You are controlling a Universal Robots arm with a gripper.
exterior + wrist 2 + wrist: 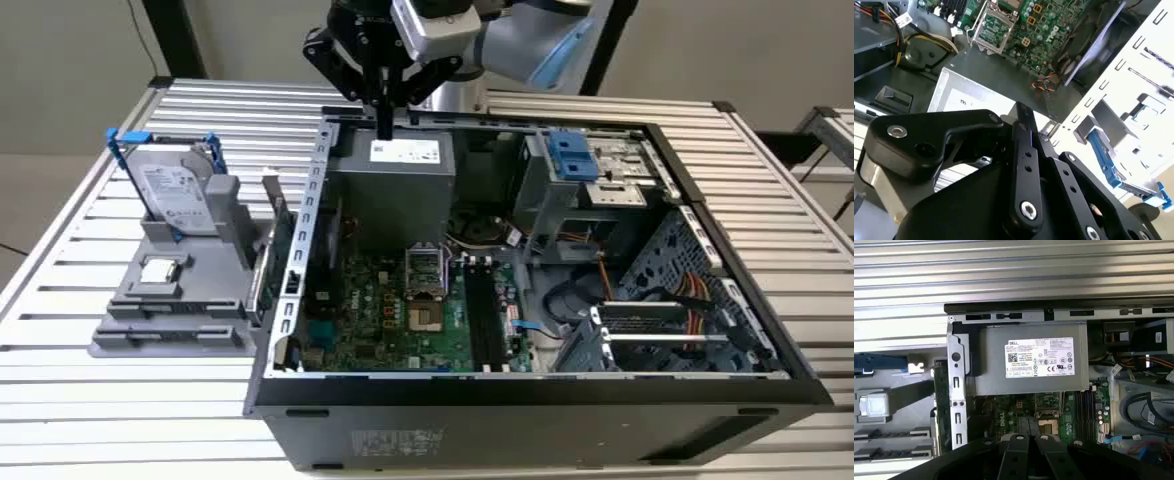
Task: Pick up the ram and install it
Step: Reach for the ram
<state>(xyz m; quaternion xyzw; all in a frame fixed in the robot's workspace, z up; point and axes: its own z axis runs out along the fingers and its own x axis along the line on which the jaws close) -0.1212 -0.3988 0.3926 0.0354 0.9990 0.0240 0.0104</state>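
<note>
Found the gripper [384, 133] poised over the grey power supply [394, 195] in the open computer case [534, 420], fingers pressed together on nothing, and the ram [941, 405] well apart, sitting in the slots at the front of the grey holder [174, 320] just outside the case wall.

Just under the gripper [386, 128] sits a grey power supply [394, 190] inside an open case [534, 430], with the motherboard [387, 325] farther below and a hard drive [171, 190] standing well off to its side on the table [80, 400].
</note>
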